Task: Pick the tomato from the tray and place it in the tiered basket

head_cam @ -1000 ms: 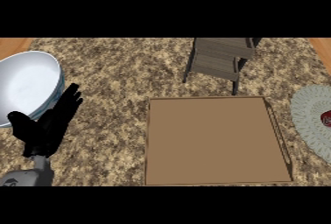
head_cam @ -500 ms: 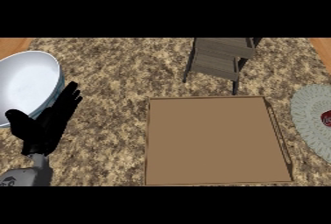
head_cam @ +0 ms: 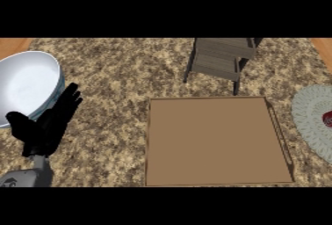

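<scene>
A flat brown tray (head_cam: pixel 217 140) lies in the middle of the counter with nothing showing on it. The grey tiered basket (head_cam: pixel 221 58) stands behind it at the top. A small red thing (head_cam: pixel 327 117), perhaps the tomato, peeks in at the right edge on a pale round mat (head_cam: pixel 311 121). My left hand (head_cam: pixel 47 125) rests open at the lower left, fingers straight and pointing up beside a white bowl. My right hand does not show.
A large white bowl (head_cam: pixel 26 85) sits at the far left, touching or just behind my left hand's fingers. The counter top (head_cam: pixel 123 74) is speckled brown stone.
</scene>
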Action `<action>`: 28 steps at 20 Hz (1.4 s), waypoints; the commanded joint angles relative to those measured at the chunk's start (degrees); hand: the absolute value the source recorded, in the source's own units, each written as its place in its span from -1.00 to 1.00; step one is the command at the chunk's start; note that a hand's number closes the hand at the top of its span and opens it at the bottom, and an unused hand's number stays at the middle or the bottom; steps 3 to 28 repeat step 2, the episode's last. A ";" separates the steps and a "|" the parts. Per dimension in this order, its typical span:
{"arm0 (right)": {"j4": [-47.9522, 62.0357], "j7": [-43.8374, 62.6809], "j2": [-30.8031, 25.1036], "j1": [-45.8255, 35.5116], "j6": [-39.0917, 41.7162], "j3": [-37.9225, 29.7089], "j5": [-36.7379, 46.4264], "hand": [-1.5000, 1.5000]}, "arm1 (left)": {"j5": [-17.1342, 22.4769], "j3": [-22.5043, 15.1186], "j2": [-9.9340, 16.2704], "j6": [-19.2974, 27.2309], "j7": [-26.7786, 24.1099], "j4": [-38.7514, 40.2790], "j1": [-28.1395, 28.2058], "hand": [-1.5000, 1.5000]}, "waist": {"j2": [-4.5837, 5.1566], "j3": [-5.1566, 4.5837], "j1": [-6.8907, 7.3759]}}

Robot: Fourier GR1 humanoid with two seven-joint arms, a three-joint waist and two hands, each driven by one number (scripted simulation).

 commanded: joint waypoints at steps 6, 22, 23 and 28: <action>2.63 -3.61 -4.85 3.10 4.99 -1.61 -1.72 -1.00 | 0.81 0.81 0.74 -0.66 1.68 -1.54 -0.54 0.00 | -0.08 0.01 0.20; 2.63 -3.61 -4.85 3.10 4.99 -1.61 -1.72 -1.00 | 0.81 0.81 0.74 -0.66 1.68 -1.54 -0.54 0.00 | -0.08 0.01 0.20; 2.63 -3.61 -4.85 3.10 4.99 -1.61 -1.72 -1.00 | 0.81 0.81 0.74 -0.66 1.68 -1.54 -0.54 0.00 | -0.08 0.01 0.20; 2.63 -3.61 -4.85 3.10 4.99 -1.61 -1.72 -1.00 | 0.81 0.81 0.74 -0.66 1.68 -1.54 -0.54 0.00 | -0.08 0.01 0.20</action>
